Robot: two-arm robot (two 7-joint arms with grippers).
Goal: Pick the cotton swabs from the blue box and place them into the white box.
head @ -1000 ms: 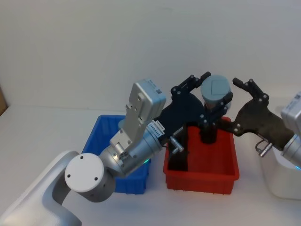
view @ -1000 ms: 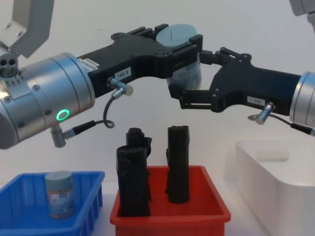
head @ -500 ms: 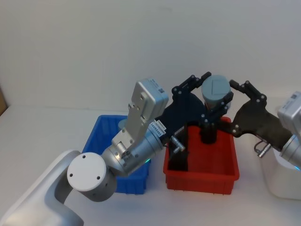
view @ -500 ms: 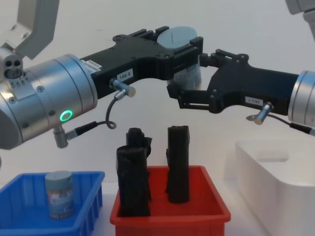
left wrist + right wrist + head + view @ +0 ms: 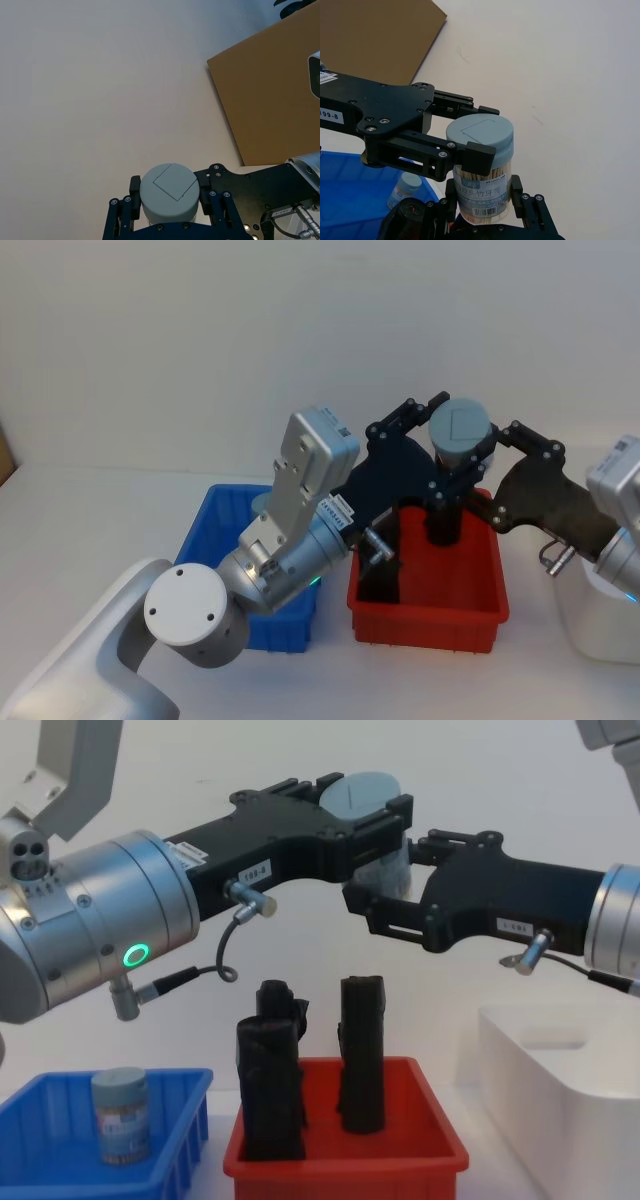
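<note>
The left arm covers most of the blue box in the head view, hiding the box's interior. In the chest view that box is cut by the lower and left edges. The white box is cut by the right edge in the chest view, its floor unseen. The toothpick tub held aloft has label print large enough to read in the right wrist view. The right gripper touches the tub. A second tub is partly hidden behind the black linkage.
</note>
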